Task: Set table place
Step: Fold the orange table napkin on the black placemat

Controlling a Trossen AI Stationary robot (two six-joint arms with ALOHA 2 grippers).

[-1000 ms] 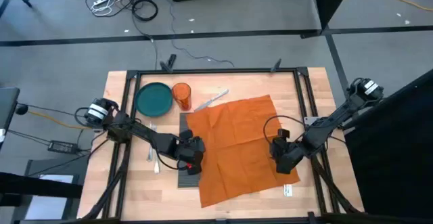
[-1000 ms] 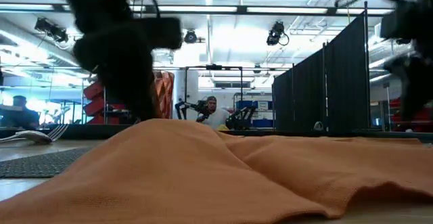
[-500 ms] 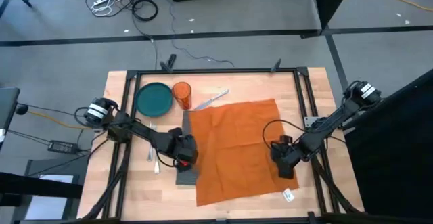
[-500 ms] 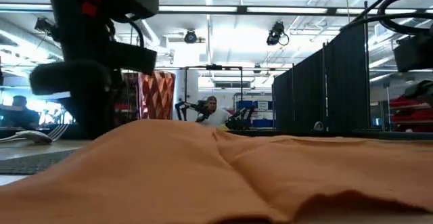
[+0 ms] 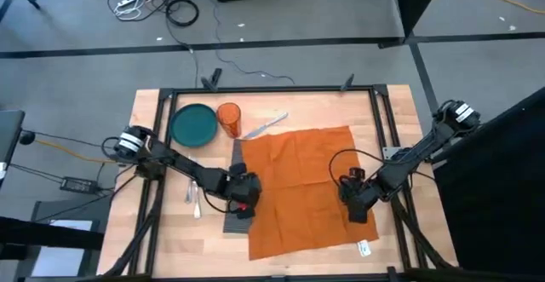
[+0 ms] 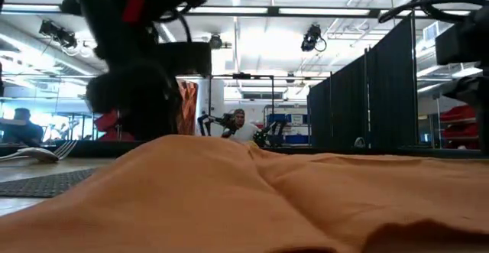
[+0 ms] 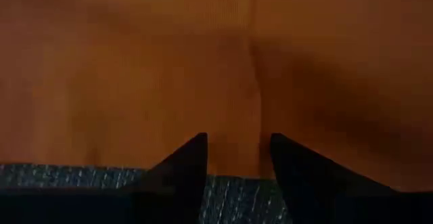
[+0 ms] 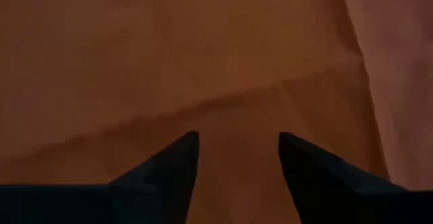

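napkin (image 5: 301,188): orange cloth, covers table (image 5: 281,107) centre | placemat (image 5: 236,222): dark grey strip exposed at napkin's 9 o'clock edge | left gripper (image 5: 244,201): there, fingers (image 7: 179,170) spread | right gripper (image 5: 356,205): napkin's 3 o'clock edge, fingers (image 8: 308,163) spread | teal plate (image 5: 194,124), orange cup (image 5: 228,118): 11 o'clock, far

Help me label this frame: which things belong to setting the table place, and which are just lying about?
Job things:
placemat, mostly under the orange napkin
teal plate
orange cup
knife
fork and spoon
left gripper and right gripper, both over the napkin

Lying about:
small white tag
floor cables
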